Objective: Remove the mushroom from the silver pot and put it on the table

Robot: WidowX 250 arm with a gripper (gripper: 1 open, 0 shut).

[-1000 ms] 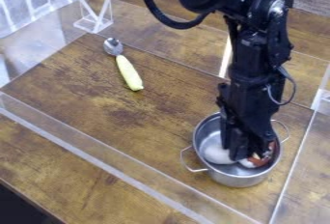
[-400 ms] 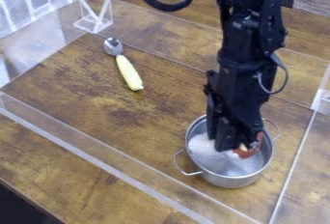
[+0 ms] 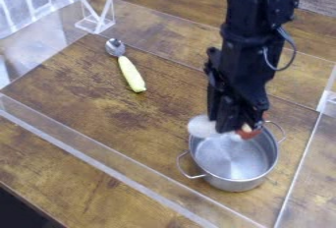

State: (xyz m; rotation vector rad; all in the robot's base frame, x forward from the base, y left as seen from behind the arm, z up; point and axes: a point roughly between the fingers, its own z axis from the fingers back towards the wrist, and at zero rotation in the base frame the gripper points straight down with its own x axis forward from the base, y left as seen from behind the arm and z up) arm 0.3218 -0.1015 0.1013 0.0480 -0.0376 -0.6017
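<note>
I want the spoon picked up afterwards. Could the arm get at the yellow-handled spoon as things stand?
Probably not right now: the claw is shut on the mushroom, just above the silver pot. The spoon itself lies in the open on the table with nothing over it, so once the claw is free, likely yes.

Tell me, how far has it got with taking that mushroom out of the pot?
Done: the hand is shut on the mushroom and has lifted it out, so the silver pot looks empty. In hand: the mushroom hangs above the pot's rim. Left: carry it sideways and set it on the table.
</note>
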